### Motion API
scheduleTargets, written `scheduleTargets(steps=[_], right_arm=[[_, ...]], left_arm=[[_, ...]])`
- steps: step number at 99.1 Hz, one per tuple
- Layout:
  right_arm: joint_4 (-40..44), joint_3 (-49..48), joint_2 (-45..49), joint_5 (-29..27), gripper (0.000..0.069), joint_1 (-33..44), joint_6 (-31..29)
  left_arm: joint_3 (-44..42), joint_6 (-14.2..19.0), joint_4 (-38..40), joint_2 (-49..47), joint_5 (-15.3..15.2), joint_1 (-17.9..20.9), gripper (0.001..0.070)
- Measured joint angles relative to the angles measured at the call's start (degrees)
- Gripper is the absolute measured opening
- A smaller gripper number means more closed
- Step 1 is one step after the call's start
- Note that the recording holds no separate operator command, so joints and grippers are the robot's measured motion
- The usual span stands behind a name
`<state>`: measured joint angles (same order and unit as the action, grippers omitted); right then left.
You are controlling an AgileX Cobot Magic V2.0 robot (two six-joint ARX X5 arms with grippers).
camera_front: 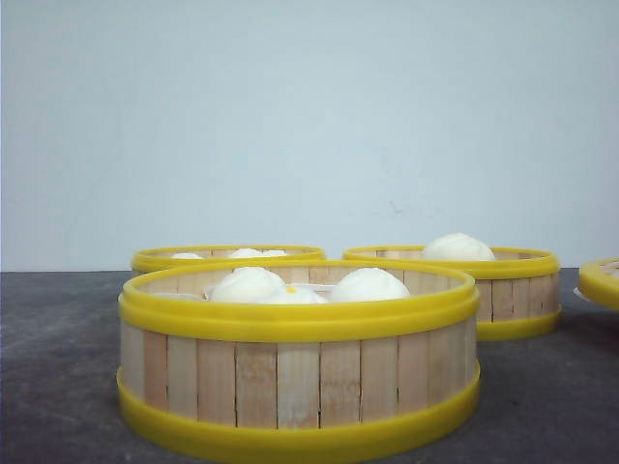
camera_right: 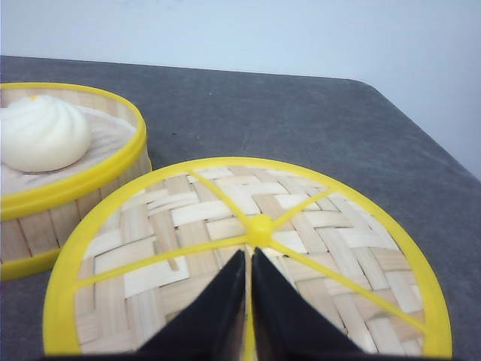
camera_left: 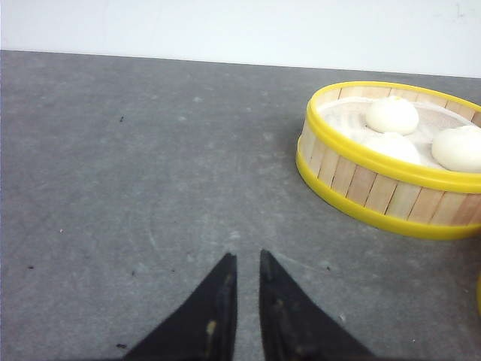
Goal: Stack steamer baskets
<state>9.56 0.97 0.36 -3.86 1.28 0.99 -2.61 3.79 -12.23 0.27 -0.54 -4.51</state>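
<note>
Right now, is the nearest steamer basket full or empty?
Not empty: the nearest steamer basket holds white buns showing above its yellow rim.

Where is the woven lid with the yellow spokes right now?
The woven lid sits raised above the grey table at the far right of the front view, only its edge showing, beside the one-bun steamer basket; the right gripper hovers over its hub.

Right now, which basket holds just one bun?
The back right basket in the front view, beside the woven lid under the right gripper. It holds one pleated bun; the front basket and back left basket each show several.
</note>
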Motion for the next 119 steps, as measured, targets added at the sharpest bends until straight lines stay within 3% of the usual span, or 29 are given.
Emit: scheduleTargets(steps=[72, 90, 103, 119], right_arm=[[-0.02, 0.00, 0.00, 0.07, 0.0009, 0.00, -0.26], [0.07, 0.00, 0.00, 0.81, 0.0009, 0.00, -4.85], [0.09, 0.00, 0.00, 0.85, 0.0009, 0.00, -11.54], [0.11, 0.00, 0.00, 0.85, 0.0009, 0.00, -18.36]], left_arm=[[0.00, 0.00, 0.02, 0.00, 0.00, 0.00, 0.0028], [0.35, 1.16, 1.46, 0.00, 0.00, 0.00, 0.0028], [0.35, 2.47, 3.34, 0.00, 0.02, 0.00, 0.0028], [0.35, 6.64, 3.93, 0.00, 0.00, 0.00, 0.0028]])
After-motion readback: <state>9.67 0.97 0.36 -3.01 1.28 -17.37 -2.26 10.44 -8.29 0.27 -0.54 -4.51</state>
